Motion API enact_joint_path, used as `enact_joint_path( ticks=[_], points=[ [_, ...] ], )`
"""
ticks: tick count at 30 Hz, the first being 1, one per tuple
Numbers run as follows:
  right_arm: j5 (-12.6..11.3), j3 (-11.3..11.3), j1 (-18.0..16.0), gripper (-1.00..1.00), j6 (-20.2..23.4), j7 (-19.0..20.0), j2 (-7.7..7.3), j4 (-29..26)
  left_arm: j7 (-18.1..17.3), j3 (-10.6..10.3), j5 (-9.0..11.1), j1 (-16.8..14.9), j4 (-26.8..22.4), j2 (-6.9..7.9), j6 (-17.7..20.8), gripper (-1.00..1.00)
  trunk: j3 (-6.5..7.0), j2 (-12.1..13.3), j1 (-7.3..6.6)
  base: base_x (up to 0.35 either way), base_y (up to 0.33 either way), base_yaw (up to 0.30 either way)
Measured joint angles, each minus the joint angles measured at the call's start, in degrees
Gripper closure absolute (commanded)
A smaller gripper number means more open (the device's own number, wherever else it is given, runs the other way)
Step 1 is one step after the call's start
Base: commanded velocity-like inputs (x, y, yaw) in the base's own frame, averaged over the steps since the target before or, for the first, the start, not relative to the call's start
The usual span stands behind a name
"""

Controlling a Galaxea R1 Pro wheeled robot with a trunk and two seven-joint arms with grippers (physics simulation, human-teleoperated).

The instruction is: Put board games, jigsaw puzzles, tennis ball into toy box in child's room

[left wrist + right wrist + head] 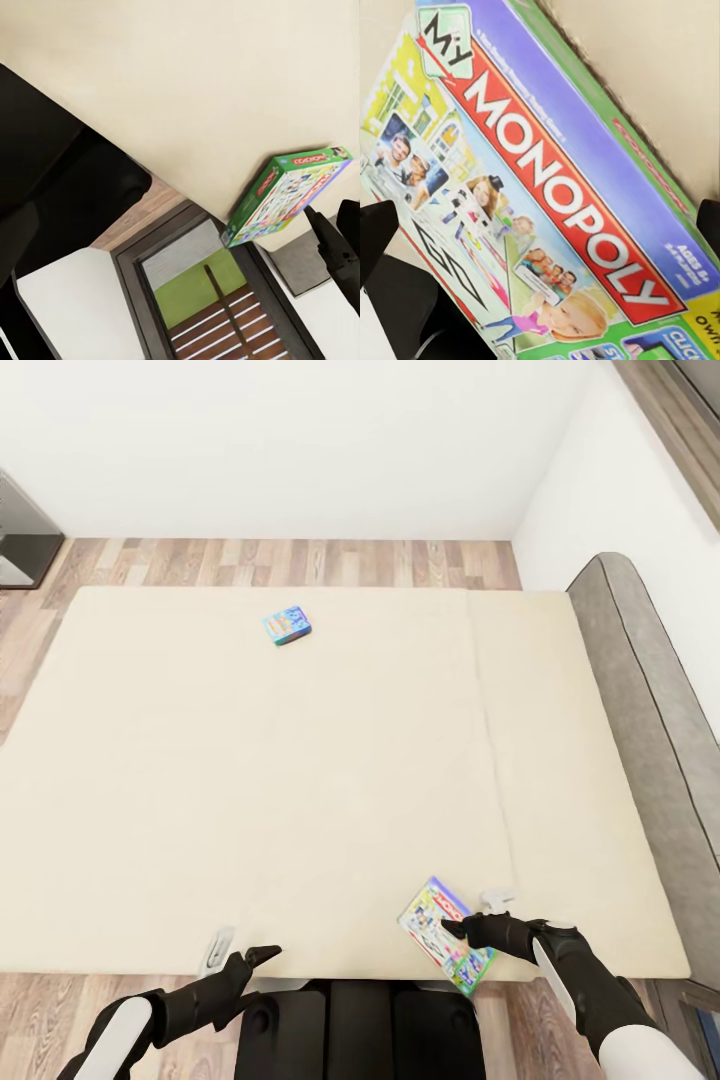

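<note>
The beige bed (250,790) fills most of the head view. A small blue board game (287,626) lies flat on its far side. The Monopoly board game (440,930) (289,191) (547,195) lies at the near edge, one corner hanging over it. My right gripper (472,916) (540,225) is open right over this box, and its dark fingertips (375,236) stand at the box's two long sides. My left gripper (240,954) hangs open and empty at the bed's near edge, well to the left of the Monopoly box.
A grey padded headboard (640,690) runs along the bed's right side against the white wall. Wood-plank floor (300,560) shows beyond the bed. A dark cabinet corner (25,540) stands at the far left. My black base (360,1030) presses against the bed's front.
</note>
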Motion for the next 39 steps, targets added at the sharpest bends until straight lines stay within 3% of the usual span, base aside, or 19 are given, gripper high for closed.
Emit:
enact_joint_path(
  ticks=[39],
  points=[
    [0.0, 0.0, 0.0, -1.00, 0.1, 0.0, -0.05, 0.0, 0.0, -0.1, 0.0, 0.0, 0.0, 0.00, 0.0, -1.00, 0.00, 0.0, 0.00, 0.000, 0.017, 0.000]
  ],
)
